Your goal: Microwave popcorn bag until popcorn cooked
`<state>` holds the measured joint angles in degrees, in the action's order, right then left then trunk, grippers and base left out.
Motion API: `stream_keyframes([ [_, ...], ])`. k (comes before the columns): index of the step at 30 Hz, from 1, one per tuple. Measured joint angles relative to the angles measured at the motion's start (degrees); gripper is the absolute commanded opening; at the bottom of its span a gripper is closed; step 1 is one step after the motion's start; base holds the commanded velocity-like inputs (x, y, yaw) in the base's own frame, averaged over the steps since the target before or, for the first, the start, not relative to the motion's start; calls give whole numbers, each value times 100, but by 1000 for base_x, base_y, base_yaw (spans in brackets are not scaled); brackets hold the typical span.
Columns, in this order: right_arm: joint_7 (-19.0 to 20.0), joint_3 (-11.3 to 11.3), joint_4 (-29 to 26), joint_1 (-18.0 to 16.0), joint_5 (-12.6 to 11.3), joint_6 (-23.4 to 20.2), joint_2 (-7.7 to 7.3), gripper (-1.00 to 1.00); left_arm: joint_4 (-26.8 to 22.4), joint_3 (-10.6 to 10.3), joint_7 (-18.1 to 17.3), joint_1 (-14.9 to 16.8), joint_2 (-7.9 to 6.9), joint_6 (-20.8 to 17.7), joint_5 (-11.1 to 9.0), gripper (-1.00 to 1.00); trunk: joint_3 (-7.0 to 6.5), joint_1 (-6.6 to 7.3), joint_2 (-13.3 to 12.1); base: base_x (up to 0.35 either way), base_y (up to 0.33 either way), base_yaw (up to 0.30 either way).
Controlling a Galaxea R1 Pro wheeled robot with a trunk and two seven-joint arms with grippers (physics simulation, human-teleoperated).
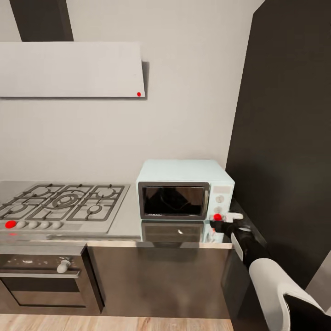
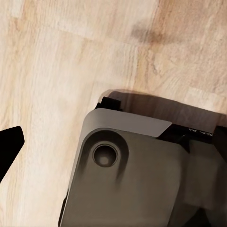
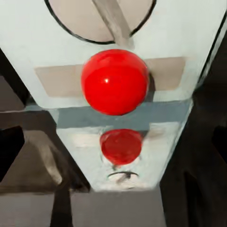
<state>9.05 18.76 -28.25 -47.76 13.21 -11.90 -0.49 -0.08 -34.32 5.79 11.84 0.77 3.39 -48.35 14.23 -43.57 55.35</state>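
The pale blue microwave stands on the glossy grey countertop with its dark glass door shut. A red ball marker sits at the bottom of its cream control panel, under the two knobs. My right gripper hovers right in front of that marker, which looms large as the red ball in the right wrist view, with its reflection on the slab below. The dark fingers stand apart at the picture's sides, open and empty. The popcorn bag and popcorn are hidden or out of view. My left gripper hangs open over the floor.
A gas hob lies left of the microwave, with a steel oven below and a range hood above. A tall dark cabinet rises just right of the microwave. The robot's grey base rests on wooden floor.
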Motion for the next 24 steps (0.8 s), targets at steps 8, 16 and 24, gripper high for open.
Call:
stream_keyframes([
  [8,38,26,642,-1,20,748,-129,100,-8,0,-4,0,14,2,12,100,-1,0,0,0,0,0],
  [16,37,8,446,-2,85,778,-125,100,-8,0,4,0,26,0,4,100,-1,0,1,0,0,0],
  [24,5,0,240,-1,44,772,-106,100,-8,0,5,0,27,0,4,100,-1,0,0,0,0,0],
])
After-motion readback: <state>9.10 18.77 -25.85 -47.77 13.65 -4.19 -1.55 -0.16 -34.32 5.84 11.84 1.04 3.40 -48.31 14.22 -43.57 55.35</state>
